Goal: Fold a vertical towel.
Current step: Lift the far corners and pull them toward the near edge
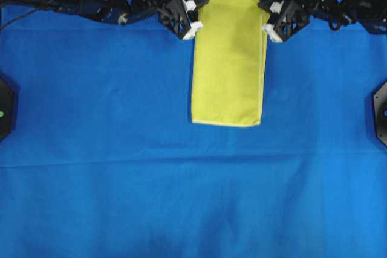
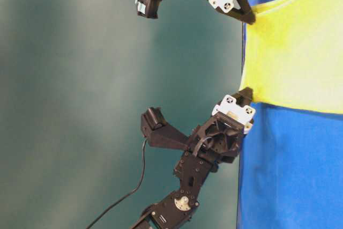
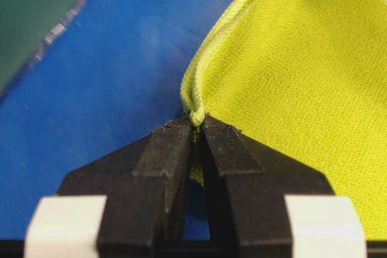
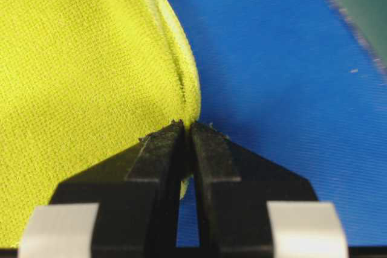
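A large blue cloth (image 1: pixel 121 179) is spread over the whole work surface in the overhead view, and nothing else is seen lying on it but the towel. No containers are in view (no bin, tray or basket), so nothing is held inside anything.

The towel (image 1: pixel 228 64) is a small yellow-green rectangle, laid lengthwise from 12 o'clock towards the centre of the overhead view, its far short edge at the top and its near short edge about halfway down. A paler stitched hem can be made out along its edges.

Two black arms are reached in from the top corners, one to each far corner of the towel. The left gripper (image 1: pixel 193 16) is set at about 11 o'clock of the towel; in the left wrist view its jaws are pressed together on the gathered hem of that corner (image 3: pixel 196 116). The right gripper (image 1: pixel 270 21) is set at about 1 o'clock; in the right wrist view its jaws are likewise pinched tight on the bunched edge of the towel (image 4: pixel 190 104).

In the table-level view the far edge of the towel (image 2: pixel 289 52) is seen stretched taut between the two grippers. The corners are probably held in this way so that the far edge can be carried over towards the near edge, folding the towel in half; that fold is judged not yet made.
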Robot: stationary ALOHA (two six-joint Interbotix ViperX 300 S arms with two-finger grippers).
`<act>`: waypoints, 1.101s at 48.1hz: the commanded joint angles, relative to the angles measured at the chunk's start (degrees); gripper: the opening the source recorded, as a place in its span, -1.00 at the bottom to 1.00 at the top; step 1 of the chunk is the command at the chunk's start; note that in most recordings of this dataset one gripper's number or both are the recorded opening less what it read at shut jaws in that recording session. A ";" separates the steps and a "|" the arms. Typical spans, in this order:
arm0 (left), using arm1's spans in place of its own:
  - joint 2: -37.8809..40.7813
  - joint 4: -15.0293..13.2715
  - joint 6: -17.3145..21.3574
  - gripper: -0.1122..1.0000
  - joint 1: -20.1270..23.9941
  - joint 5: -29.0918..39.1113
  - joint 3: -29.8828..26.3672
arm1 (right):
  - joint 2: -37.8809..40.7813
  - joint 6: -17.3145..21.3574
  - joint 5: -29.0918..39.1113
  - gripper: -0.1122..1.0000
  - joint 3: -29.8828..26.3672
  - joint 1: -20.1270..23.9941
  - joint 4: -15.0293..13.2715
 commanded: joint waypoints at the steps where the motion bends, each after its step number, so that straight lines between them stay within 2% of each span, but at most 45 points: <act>1: -1.76 0.09 0.62 -0.73 0.62 -0.18 -1.32 | -1.41 -0.18 -0.18 -0.70 -1.05 -1.05 -0.88; 13: -3.16 0.09 0.62 -0.73 0.26 0.44 -0.70 | -2.20 -0.09 0.26 -0.70 -1.76 -1.32 -1.23; 26: -10.99 0.09 1.76 -0.73 -1.41 4.66 1.49 | -11.07 0.35 5.27 -0.70 -0.18 -0.35 -1.23; 32: -15.21 0.09 3.25 -0.73 -3.16 5.71 3.60 | -16.61 0.79 8.00 -0.70 1.41 2.02 -1.14; 41: -20.74 0.09 3.34 -0.73 -6.94 7.65 7.29 | -23.47 1.67 10.72 -0.70 4.75 7.29 -0.35; 53: -23.12 0.09 3.16 -0.73 -13.36 7.73 13.01 | -28.48 7.47 17.84 -0.70 8.88 16.88 0.70</act>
